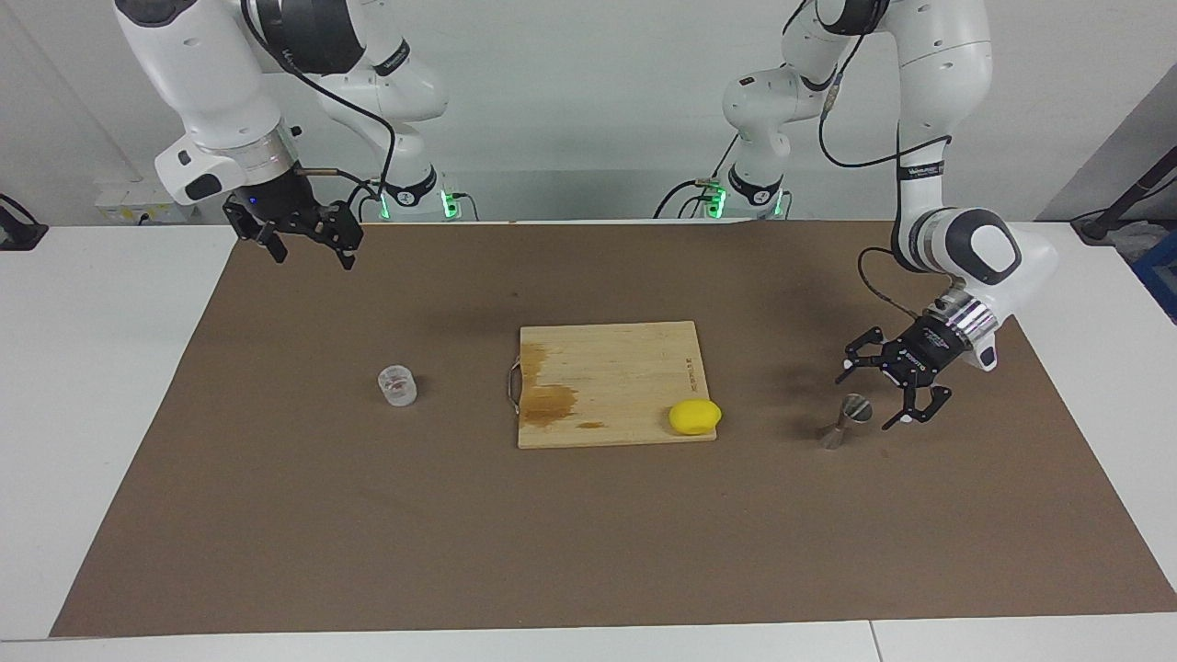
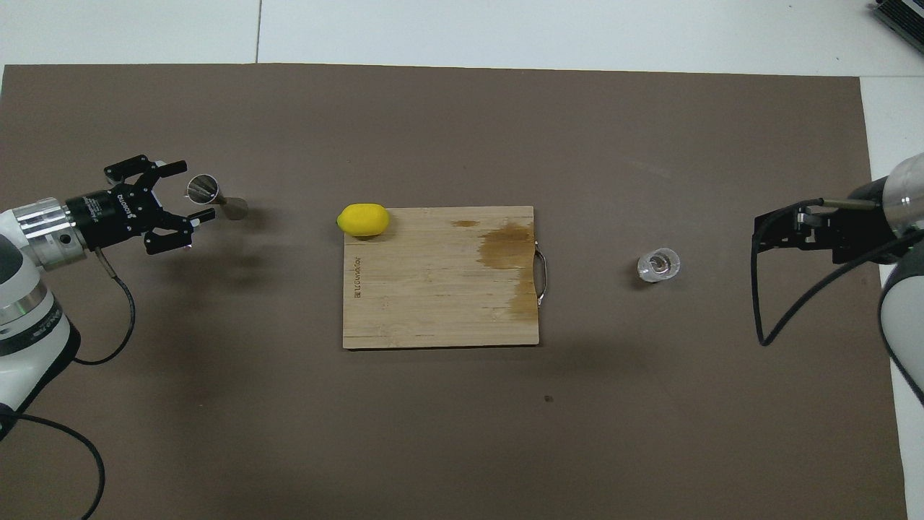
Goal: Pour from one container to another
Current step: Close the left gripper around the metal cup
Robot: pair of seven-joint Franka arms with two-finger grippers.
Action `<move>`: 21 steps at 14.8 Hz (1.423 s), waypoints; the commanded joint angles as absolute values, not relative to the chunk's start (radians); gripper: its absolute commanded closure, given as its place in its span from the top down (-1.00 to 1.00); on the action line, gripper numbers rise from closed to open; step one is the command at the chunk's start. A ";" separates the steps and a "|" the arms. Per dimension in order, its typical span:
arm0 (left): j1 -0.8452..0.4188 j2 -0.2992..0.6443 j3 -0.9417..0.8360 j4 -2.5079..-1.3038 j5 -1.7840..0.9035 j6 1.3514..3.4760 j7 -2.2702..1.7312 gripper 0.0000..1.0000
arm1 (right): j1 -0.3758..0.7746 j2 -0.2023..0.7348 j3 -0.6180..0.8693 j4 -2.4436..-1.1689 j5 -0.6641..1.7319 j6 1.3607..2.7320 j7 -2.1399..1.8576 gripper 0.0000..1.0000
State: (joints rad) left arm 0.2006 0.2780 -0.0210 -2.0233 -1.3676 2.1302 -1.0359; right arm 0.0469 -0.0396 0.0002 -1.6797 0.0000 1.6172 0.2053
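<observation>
The clear cup [image 1: 397, 385] [image 2: 658, 265] stands on the brown mat toward the right arm's end of the table. The silvery hourglass jigger [image 1: 846, 421] [image 2: 216, 199] stands upright toward the left arm's end. My left gripper [image 1: 868, 401] [image 2: 195, 190] is low and open, one finger on either side of the jigger's upper cone, with a gap showing on both sides. My right gripper [image 1: 311, 254] [image 2: 759, 231] hangs open and empty, raised above the mat's edge near its base, well away from the cup.
A wooden cutting board [image 1: 607, 368] [image 2: 433, 289] with a dark stain and a metal handle lies mid-table. A yellow lemon [image 1: 694, 416] [image 2: 364, 219] rests on its corner nearest the jigger. The brown mat [image 1: 588, 552] covers most of the table.
</observation>
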 commanded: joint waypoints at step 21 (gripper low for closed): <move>0.186 0.270 -0.028 -2.051 -1.397 2.163 -1.028 -1.00 | 0.043 -0.058 0.005 -1.703 -0.012 1.632 0.178 0.99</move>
State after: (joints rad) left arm 0.1922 0.2787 -0.0288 -2.0375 -1.3755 2.1623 -1.0256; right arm 0.0469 -0.0396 0.0002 -1.6797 -0.0001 1.6172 0.2053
